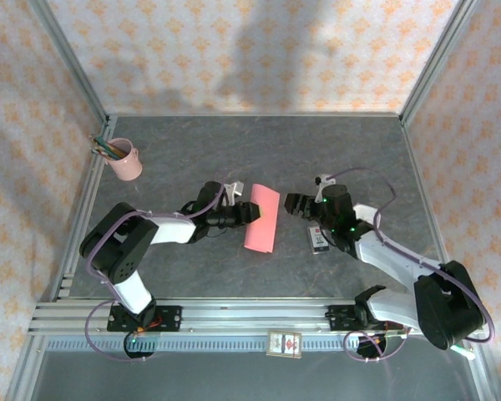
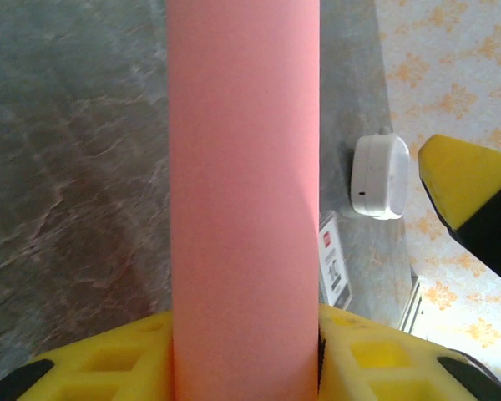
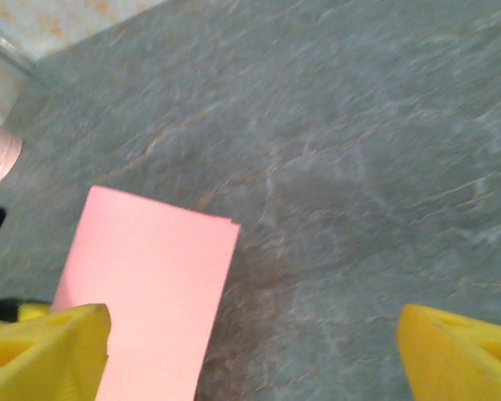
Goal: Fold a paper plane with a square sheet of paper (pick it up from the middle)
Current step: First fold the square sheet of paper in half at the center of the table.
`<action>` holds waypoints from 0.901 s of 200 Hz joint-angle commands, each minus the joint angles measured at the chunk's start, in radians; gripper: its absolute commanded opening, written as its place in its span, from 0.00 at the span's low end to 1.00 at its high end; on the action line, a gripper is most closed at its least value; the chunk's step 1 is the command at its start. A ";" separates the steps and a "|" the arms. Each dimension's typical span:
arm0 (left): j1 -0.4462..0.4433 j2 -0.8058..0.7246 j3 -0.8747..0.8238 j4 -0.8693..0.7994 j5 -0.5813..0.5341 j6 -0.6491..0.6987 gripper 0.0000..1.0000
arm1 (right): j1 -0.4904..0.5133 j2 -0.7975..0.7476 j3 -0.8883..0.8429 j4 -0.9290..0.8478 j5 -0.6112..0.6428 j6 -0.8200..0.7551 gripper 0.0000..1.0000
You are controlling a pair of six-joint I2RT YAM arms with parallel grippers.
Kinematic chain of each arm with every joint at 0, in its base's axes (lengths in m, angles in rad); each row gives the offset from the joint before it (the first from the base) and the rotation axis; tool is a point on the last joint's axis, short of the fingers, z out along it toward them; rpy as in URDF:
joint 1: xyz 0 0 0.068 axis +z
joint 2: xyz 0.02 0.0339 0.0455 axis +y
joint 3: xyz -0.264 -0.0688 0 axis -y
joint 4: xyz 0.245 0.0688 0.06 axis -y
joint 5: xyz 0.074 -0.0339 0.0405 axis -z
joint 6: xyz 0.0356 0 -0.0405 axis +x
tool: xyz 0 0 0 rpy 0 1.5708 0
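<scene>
Grey marbled counter [image 1: 259,150] from where I stand, boxed in by walls [image 1: 234,50] with an orange-flowered pattern. Left tool [image 1: 250,213] reaches in low to the left long edge of the square sheet of paper [image 1: 263,219], about halfway along it. Its yellow fingers [image 2: 108,363] stand part-way apart. Seen from the wrist, the salmon-pink paper fills the gap from one finger to the other. Whether they actually clamp it I cannot tell. The sheet itself lies near the middle of the counter as a narrow rectangle, its long edges running away from the arms' bases and leaning a touch. Right tool [image 1: 292,204] hangs just off the sheet's right edge, toward its far end, jaws spread wide and holding nothing. A small white-and-black box [image 1: 319,237] sits on the counter just right of the sheet, toward its near end. Well off to the sheet's far left stands a pink cup [image 1: 127,160] of pencils.
</scene>
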 commanded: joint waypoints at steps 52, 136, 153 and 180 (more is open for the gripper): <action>0.041 0.044 -0.069 0.092 0.017 0.018 0.41 | 0.117 0.184 0.059 0.065 -0.166 0.049 0.30; 0.055 0.039 -0.123 0.099 -0.042 0.037 0.41 | 0.197 0.421 0.167 0.116 -0.116 0.047 0.13; 0.056 0.041 -0.127 0.104 -0.043 0.035 0.42 | 0.197 0.461 0.184 0.122 -0.112 0.046 0.12; 0.057 0.040 -0.134 0.101 -0.048 0.042 0.43 | 0.197 0.518 0.202 0.145 -0.119 0.053 0.11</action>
